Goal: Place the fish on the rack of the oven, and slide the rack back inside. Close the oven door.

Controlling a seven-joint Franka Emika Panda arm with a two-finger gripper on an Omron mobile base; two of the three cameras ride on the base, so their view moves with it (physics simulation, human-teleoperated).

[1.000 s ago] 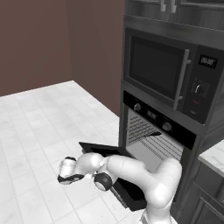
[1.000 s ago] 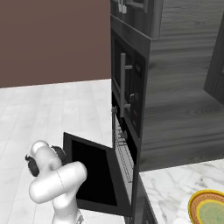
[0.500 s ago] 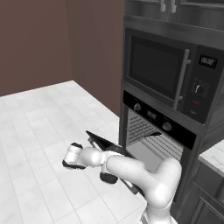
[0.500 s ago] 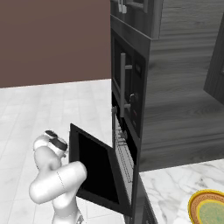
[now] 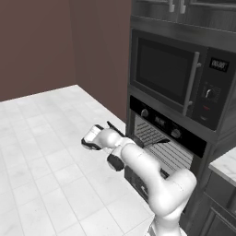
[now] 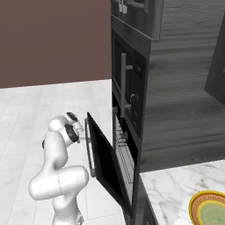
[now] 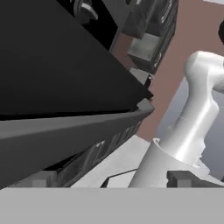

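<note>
In the left base view, the hand (image 5: 92,140) sat at about nine o'clock of the oven (image 5: 168,143), at the outer face of the oven door (image 5: 116,130), which stood partly raised and tilted between flat and shut. Behind the door edge the rack (image 5: 150,132) showed as a grid of thin bars inside the cavity; whether the fish lay on it could not be told.

In the right base view, the hand (image 6: 82,139) was just beside the door's (image 6: 103,160) outer face near its top edge, at about nine o'clock of it, with the cavity and rack bars (image 6: 124,156) at three o'clock of the door. The door's long axis ran across the oven front, so closing it likely calls for a push toward three o'clock here.

In the hand view, the door's silver handle bar (image 7: 74,135) ran across the picture just above the spread fingertips (image 7: 186,178), the dark panel above it. The hand was wide open and held nothing.
</note>
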